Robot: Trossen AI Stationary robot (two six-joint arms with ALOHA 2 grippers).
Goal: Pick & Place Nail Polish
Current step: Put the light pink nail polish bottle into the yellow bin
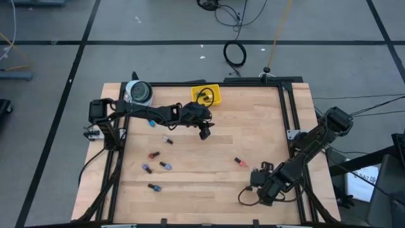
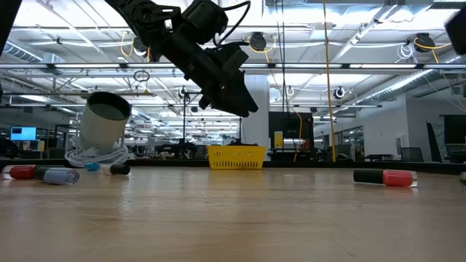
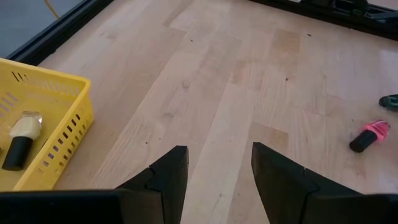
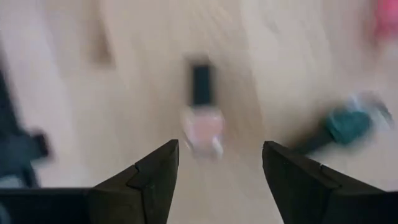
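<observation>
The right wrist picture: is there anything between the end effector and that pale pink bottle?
No. In the right wrist view only bare wooden table lies between the open right end effector and the pale pink nail polish bottle with a dark cap.

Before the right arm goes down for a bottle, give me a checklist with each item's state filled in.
1. Right gripper open: ok, fingers spread with nothing between them.
2. Target lined up: ok, the pale pink bottle lies on the wood ahead of the gap between the fingers.
3. Neighbours clear of the grasp: ok, the green bottle lies off to one side, apart from the pink one.
4. Left gripper out of the way: ok, open and empty, raised near the yellow tray, far from the right arm.
5. Tray has room: ok, the left wrist view shows one bottle in it.
6. Height above the target: cannot tell.
</observation>
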